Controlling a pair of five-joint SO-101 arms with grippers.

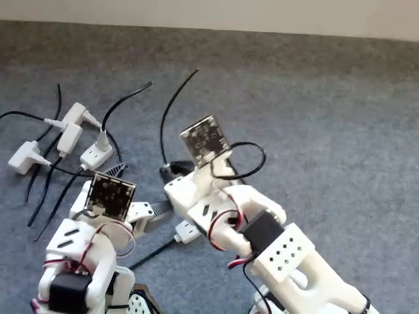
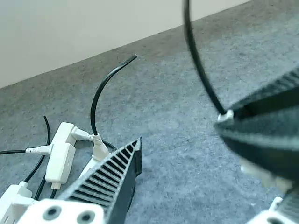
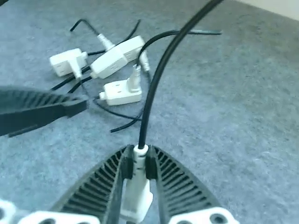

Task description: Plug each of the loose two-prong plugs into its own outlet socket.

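My right gripper (image 3: 137, 161) is shut on a white two-prong plug (image 3: 136, 191), whose black cord (image 3: 156, 79) arcs up and away. From above, this gripper (image 1: 170, 173) hangs well above the grey carpet near the middle. My left gripper (image 1: 157, 210) stands open just beside it with nothing held; one ribbed finger (image 2: 110, 179) shows in the left wrist view, facing the right gripper (image 2: 261, 135) and its plug. Several white outlet sockets (image 1: 97, 156) lie in a cluster at the far left (image 3: 120, 93), some with plugs seated in them. Another white socket block (image 1: 187, 231) lies under the arms.
Black cords (image 1: 46, 190) trail across the carpet around the socket cluster. A loose cord end (image 2: 117, 70) curls upward behind the sockets. A pale wall (image 1: 262, 16) borders the far side, with open carpet (image 1: 327, 118) to the right.
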